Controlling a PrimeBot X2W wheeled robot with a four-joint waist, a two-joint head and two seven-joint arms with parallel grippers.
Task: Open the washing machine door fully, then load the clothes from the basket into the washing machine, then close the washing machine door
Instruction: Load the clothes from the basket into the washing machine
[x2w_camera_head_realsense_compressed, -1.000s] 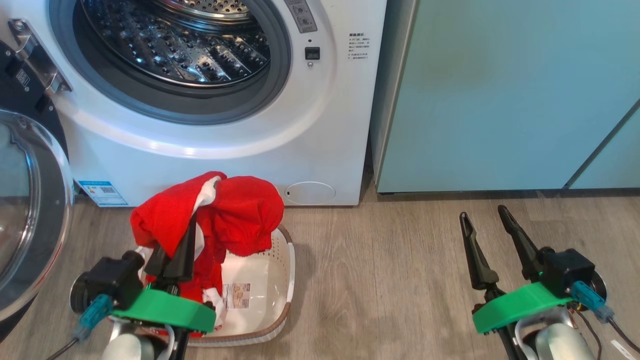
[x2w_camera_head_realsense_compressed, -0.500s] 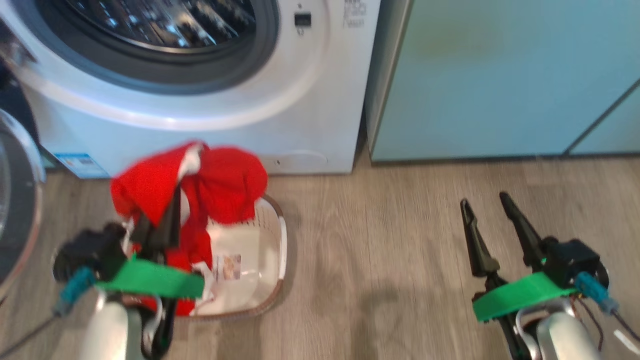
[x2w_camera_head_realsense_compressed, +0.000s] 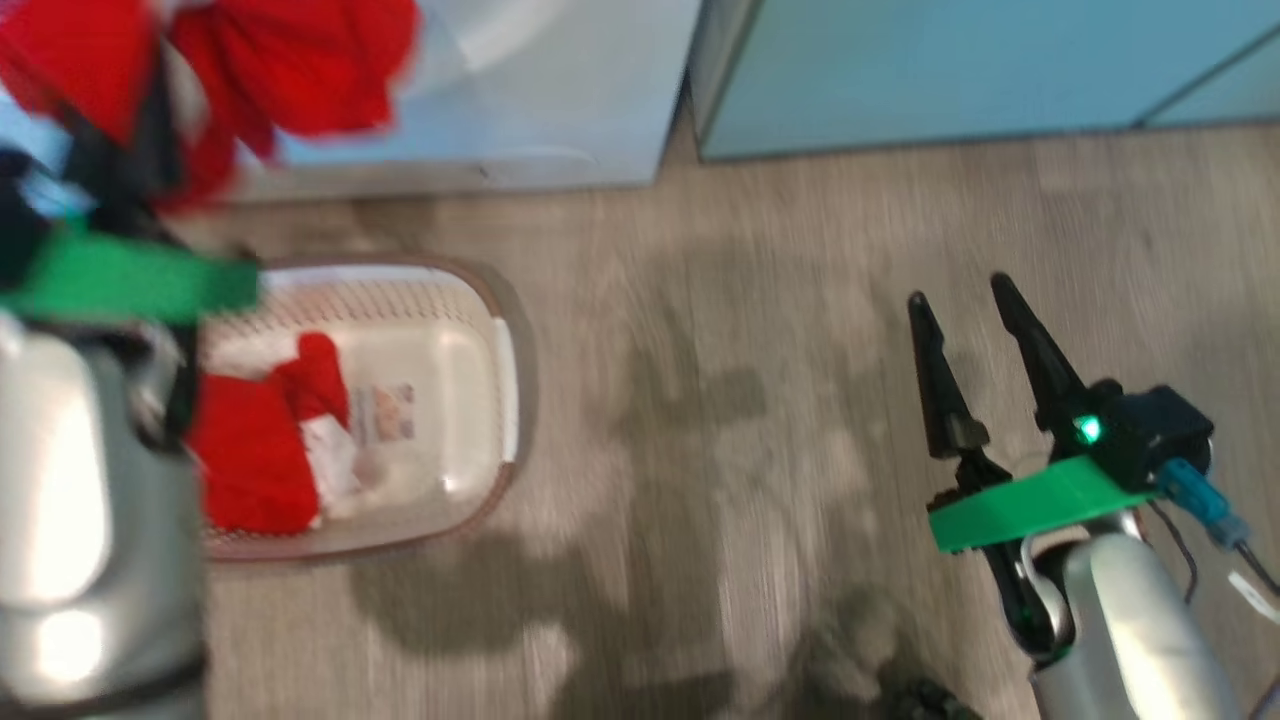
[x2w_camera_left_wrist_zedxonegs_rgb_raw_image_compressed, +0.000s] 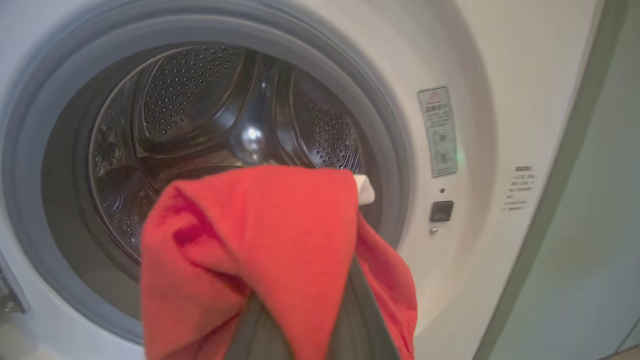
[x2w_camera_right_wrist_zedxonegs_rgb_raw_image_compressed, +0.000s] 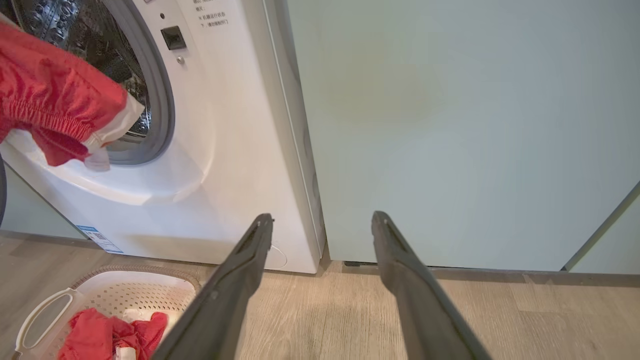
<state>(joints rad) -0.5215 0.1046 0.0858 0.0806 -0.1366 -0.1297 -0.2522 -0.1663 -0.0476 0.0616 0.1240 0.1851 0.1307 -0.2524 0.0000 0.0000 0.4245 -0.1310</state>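
Note:
My left gripper (x2w_camera_left_wrist_zedxonegs_rgb_raw_image_compressed: 307, 305) is shut on a bright red garment (x2w_camera_left_wrist_zedxonegs_rgb_raw_image_compressed: 260, 240) with a white edge. It holds the garment up in front of the washing machine's (x2w_camera_right_wrist_zedxonegs_rgb_raw_image_compressed: 225, 150) open mouth, just short of the grey gasket (x2w_camera_left_wrist_zedxonegs_rgb_raw_image_compressed: 395, 150) and the steel drum (x2w_camera_left_wrist_zedxonegs_rgb_raw_image_compressed: 200, 115). In the blurred head view the lifted garment (x2w_camera_head_realsense_compressed: 290, 60) hangs above the basket (x2w_camera_head_realsense_compressed: 505, 350). More red and white clothes (x2w_camera_head_realsense_compressed: 250, 450) lie at the basket's left end. My right gripper (x2w_camera_head_realsense_compressed: 965, 300) hangs open over bare floor, nothing between its fingers. The washing machine door is out of view.
Pale teal cabinets (x2w_camera_right_wrist_zedxonegs_rgb_raw_image_compressed: 450, 125) stand directly right of the machine. Wood-look floor (x2w_camera_head_realsense_compressed: 750, 350) stretches between the basket and my right gripper. The basket's white handle (x2w_camera_right_wrist_zedxonegs_rgb_raw_image_compressed: 42, 310) faces the right wrist camera.
My left gripper has lifted the red garment out of the basket up to the drum opening. The head camera has tilted downward. The right gripper has stayed open and moved a little lower.

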